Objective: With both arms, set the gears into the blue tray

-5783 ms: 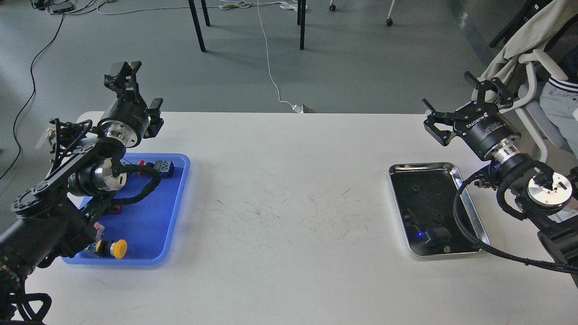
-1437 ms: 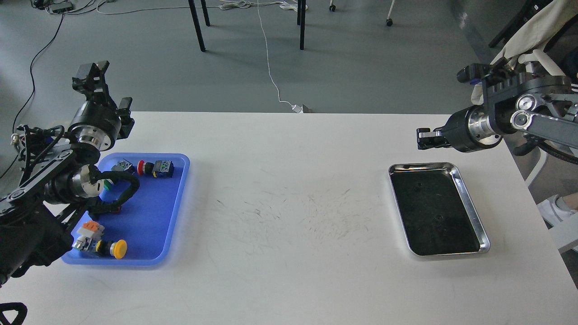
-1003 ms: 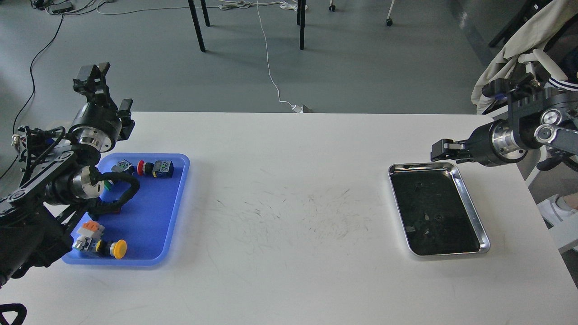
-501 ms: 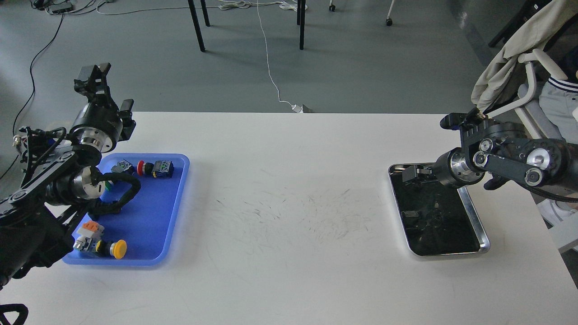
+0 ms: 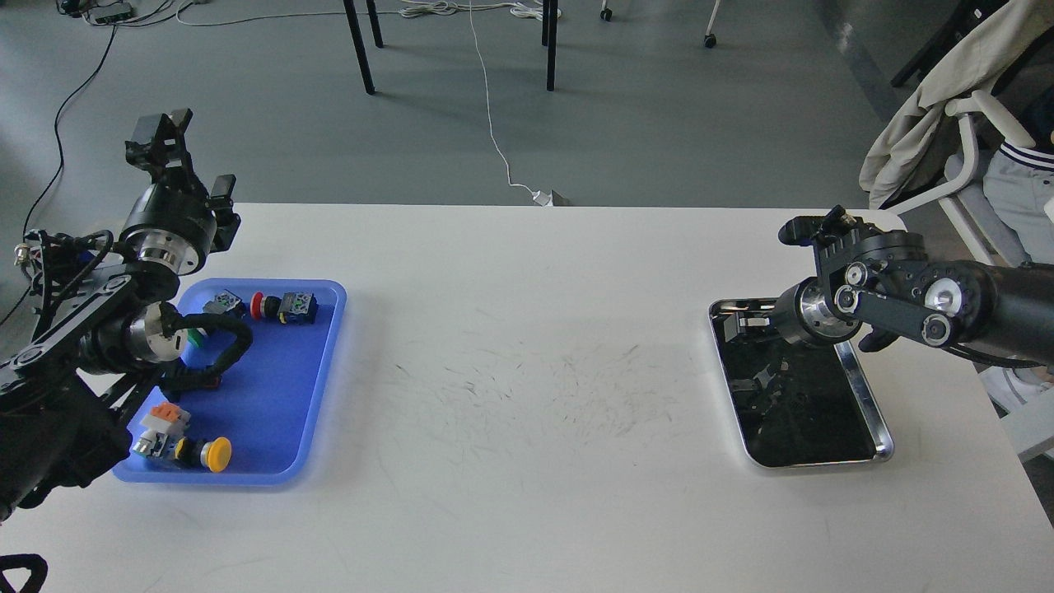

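Blue tray point(image 5: 280, 395) lies flat at left; gears too dark to discern.

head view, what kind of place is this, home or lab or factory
Most likely a robotics lab or test room: a scuffed white table holding a blue tray of push-button switches, with cables trailing over grey floor.

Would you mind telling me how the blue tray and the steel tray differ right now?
The blue tray is matte plastic at the table's left; the steel tray is shiny with a dark inside, at the right. The blue tray holds coloured push-buttons; the steel tray shows only small dark bits. The right gripper reaches over the steel tray; the left gripper points up behind the blue one. Both are shallow rectangles.
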Tool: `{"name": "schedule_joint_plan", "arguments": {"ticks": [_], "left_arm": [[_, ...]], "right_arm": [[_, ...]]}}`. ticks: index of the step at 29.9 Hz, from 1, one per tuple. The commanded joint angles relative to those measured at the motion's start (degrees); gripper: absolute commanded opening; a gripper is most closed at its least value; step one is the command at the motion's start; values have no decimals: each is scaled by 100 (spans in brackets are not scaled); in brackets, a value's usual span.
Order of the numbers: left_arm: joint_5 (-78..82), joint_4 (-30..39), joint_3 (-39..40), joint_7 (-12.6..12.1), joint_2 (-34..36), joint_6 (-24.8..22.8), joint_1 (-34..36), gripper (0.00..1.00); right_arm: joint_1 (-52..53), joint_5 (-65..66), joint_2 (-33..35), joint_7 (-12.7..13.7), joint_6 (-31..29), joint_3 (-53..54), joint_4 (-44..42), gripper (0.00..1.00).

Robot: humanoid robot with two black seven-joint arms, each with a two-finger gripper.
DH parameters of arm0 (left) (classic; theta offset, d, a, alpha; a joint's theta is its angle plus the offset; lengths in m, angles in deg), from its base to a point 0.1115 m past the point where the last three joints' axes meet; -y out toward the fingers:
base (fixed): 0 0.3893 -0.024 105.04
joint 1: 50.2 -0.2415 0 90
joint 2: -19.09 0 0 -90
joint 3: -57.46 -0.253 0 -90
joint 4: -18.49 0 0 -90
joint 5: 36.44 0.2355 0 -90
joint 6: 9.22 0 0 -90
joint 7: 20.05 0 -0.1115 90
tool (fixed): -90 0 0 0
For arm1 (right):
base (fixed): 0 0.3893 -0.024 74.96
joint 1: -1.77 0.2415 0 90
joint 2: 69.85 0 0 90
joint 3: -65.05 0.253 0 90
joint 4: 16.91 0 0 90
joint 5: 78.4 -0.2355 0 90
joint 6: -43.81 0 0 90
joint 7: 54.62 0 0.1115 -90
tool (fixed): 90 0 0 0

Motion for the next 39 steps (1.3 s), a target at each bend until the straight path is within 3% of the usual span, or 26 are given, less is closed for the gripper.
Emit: {"name": "schedule_joint_plan", "arguments": {"ticks": [1,4,12,16,17,23,31,35,39], "left_arm": [[0,1,-1,8,2,0,0,98],[0,1,-1,8,2,0,0,98],[0,1,8,8,2,0,0,98],[0,1,8,8,2,0,0,98],[0,1,8,8,2,0,0,98],[0,1,8,8,2,0,0,98],[-17,1,8,8,-6,-9,0,98],[-17,1,8,8,2,-9,0,98],[-17,1,8,8,20,-9,0,98]], "right_arm": [[0,-1,6,-22,0,-16,-16,67],[0,-1,6,-22,0,-16,-69,61],[9,8,-3,-22,0,-25,-104,24],[17,-1,6,-31,0,-25,-131,12],[17,-1,6,-31,0,-25,-139,2],[166,-71,-29,-31,0,150,-43,1],[492,-132,-99,-31,0,1538,502,1],[510,-360,-783,-40,0,1847,406,1],[405,-765,-1758,-40,382,1864,117,1]]}}
